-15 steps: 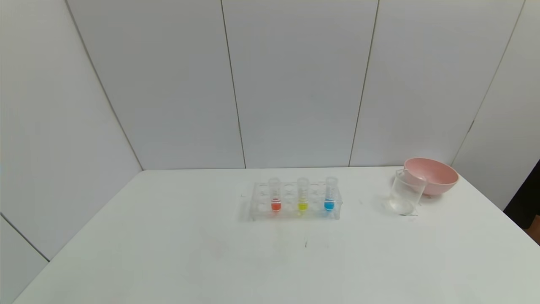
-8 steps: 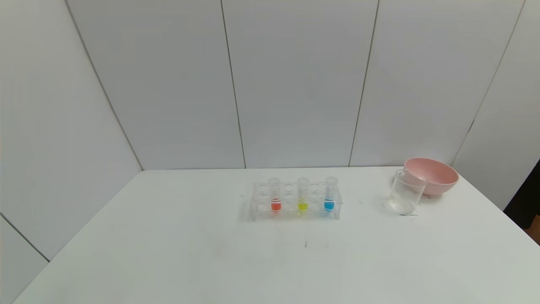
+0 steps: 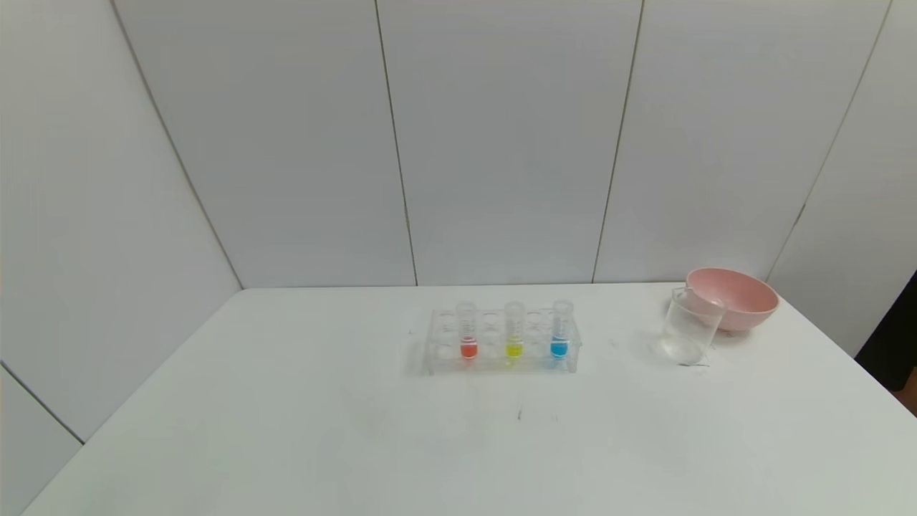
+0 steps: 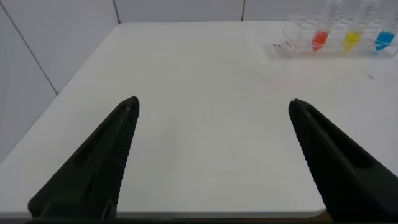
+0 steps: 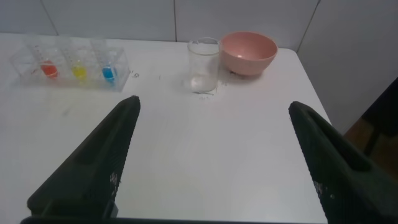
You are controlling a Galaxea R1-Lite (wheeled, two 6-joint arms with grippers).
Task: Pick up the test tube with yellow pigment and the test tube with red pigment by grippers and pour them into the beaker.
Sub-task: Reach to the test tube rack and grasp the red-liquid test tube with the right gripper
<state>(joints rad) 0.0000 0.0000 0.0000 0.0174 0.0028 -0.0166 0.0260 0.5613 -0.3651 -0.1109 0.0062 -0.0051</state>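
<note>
The red-pigment tube (image 3: 468, 331) and the yellow-pigment tube (image 3: 514, 330) stand upright in a clear rack (image 3: 499, 344) at the table's middle, with a blue-liquid tube (image 3: 560, 330) on their right. The clear beaker (image 3: 688, 326) stands at the far right, empty. Neither arm shows in the head view. My left gripper (image 4: 212, 106) is open and empty over the near left of the table, with the red tube (image 4: 319, 38) and the yellow tube (image 4: 352, 38) far off. My right gripper (image 5: 213, 106) is open and empty near the front edge; the beaker (image 5: 203, 65) lies ahead of it.
A pink bowl (image 3: 731, 297) sits just behind and right of the beaker, touching or nearly touching it. The white table (image 3: 286, 430) is bounded by white wall panels behind and on the left. Its right edge drops off beside the bowl.
</note>
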